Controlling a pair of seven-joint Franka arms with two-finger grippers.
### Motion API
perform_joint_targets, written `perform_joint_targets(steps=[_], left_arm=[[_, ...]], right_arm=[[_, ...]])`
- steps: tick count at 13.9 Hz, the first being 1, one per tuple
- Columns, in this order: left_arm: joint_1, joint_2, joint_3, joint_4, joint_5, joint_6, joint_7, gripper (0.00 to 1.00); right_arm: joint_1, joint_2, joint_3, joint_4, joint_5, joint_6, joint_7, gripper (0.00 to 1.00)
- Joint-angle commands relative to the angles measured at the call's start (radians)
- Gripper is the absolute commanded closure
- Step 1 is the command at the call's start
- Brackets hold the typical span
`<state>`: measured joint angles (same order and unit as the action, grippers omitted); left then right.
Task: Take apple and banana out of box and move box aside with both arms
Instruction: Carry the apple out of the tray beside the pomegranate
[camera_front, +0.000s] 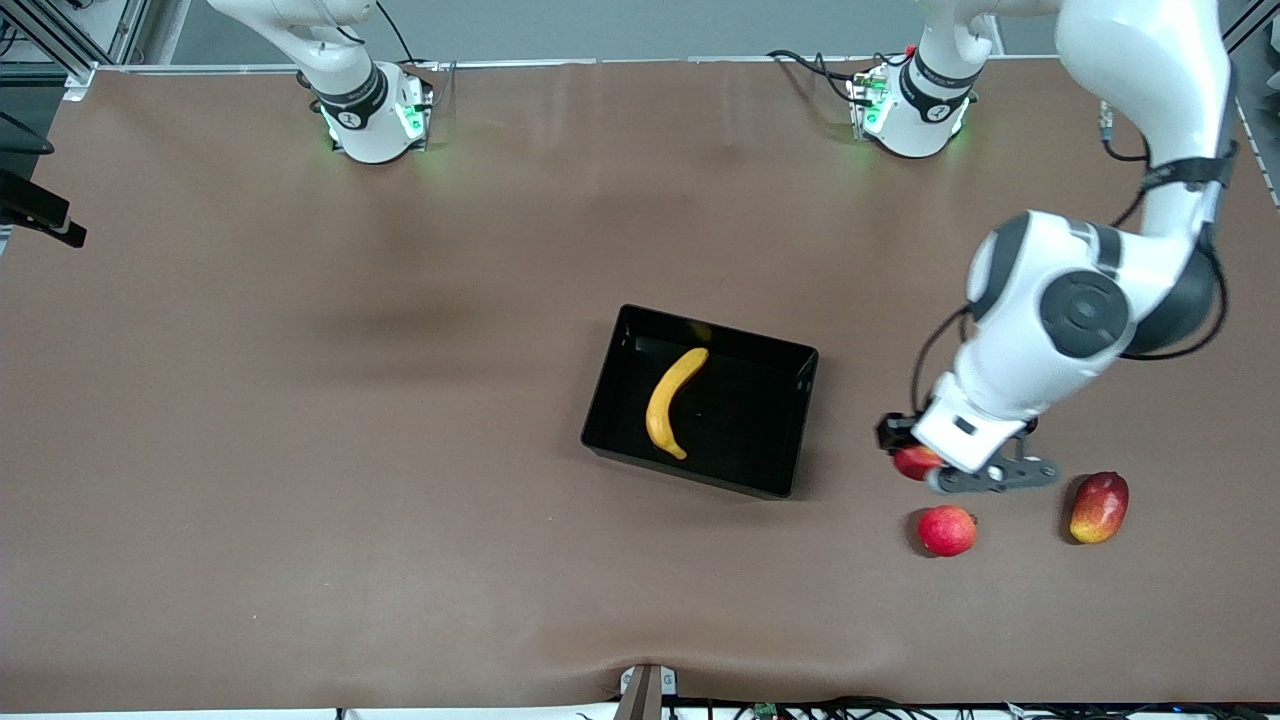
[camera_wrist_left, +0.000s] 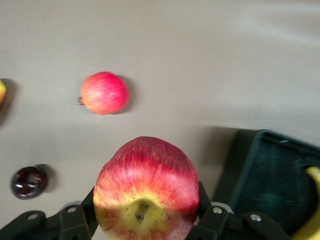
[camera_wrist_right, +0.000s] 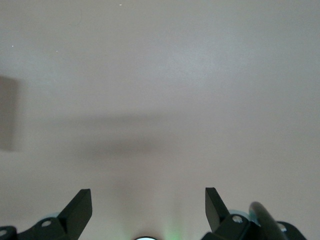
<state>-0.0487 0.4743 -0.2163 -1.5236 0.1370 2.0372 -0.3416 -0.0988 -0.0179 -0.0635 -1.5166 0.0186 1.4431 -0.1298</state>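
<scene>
My left claw grips the apple by its sides, one finger on each flank, stem dimple and pale yellow patch turned toward my wrist. It hangs over bare surface just past the box's end nearest my left arm. The apple looks firm, smooth and waxy, light for this grip; I judge the widest part the right place to hold, since the skin could slip or bruise under a pinch higher up.

Just below the claw, on the surface, lies an evenly pinkish-red round fruit, close enough that a careless set-down might knock it. A little farther off toward my left arm's end rests an oblong red-and-yellow mango. My wrist view also shows a small dark round object on the surface, too blurred to name.

Farther from the claw, toward the middle of the surface, sits the glossy black box, with the banana lying along its floor, apart from the walls. The banana looks soft and easily bruised; I would take it across the thick middle of its curve. The box's low walls look thin and slick, likely needing a hold at each end.

Farthest off, my right claw waits with fingers spread, holding nothing, over bare surface.
</scene>
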Motion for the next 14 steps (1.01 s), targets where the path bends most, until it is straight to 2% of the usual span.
perform_joint_targets(steps=[1,4,6,9,14], left_arm=[[0.05,0.044,-0.009,-0.024,0.024,0.009,0.044,1.0],[0.063,0.076,-0.009,-0.052,0.044,0.057,0.045,1.0],[0.088,0.093,-0.009,-0.087,0.099,0.11,0.052,1.0],[0.13,0.142,-0.011,-0.121,0.135,0.208,0.148,1.0],[0.164,0.182,-0.009,-0.119,0.139,0.212,0.306,1.0]], right_arm=[[-0.022,0.001,0.016,0.004,0.001,-0.006,0.001,0.0],[-0.024,0.001,0.016,0.004,0.001,-0.006,0.001,0.0],[-0.024,0.003,0.016,0.004,0.001,-0.006,0.001,0.0],[-0.024,0.001,0.016,0.004,0.001,-0.006,0.001,0.0],[-0.025,0.003,0.016,0.004,0.001,-0.006,0.001,0.0]])
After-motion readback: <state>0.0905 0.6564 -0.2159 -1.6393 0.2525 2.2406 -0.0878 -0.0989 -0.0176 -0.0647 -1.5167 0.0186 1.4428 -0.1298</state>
